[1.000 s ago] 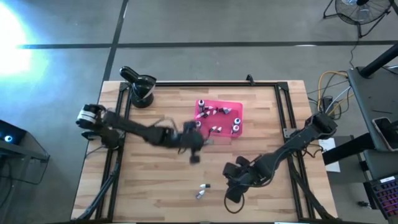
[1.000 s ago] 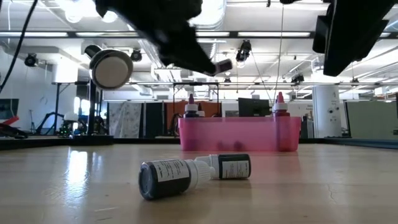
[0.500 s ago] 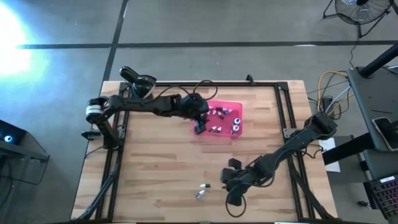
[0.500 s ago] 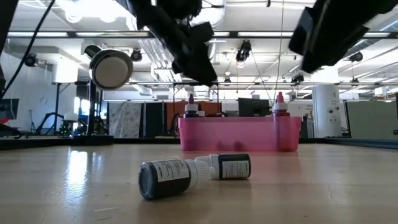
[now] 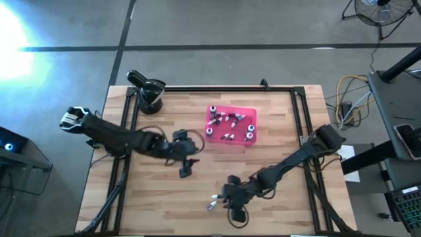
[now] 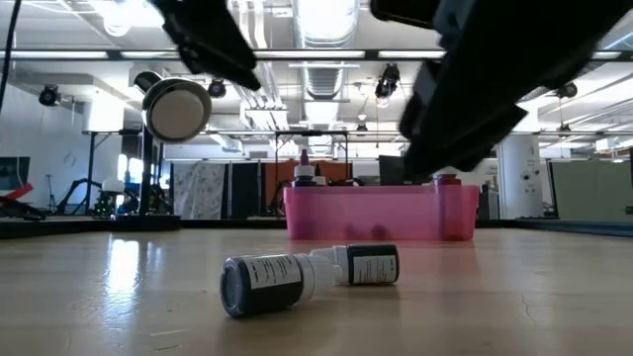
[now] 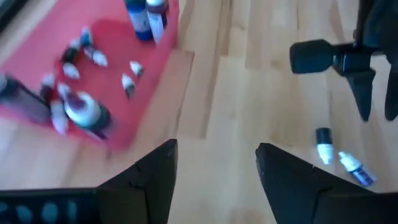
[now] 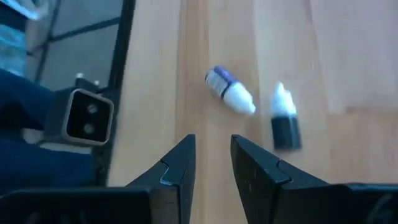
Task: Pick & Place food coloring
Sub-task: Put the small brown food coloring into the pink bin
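Low view, wooden table (image 6: 514, 297), lit workshop

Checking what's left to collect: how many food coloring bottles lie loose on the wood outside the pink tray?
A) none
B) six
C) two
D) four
C: two food coloring bottles lie side by side on the bare table outside the pink tray, near the right end effector; the left end effector is empty.

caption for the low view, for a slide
Two food coloring bottles lie on the table before the pink tray.
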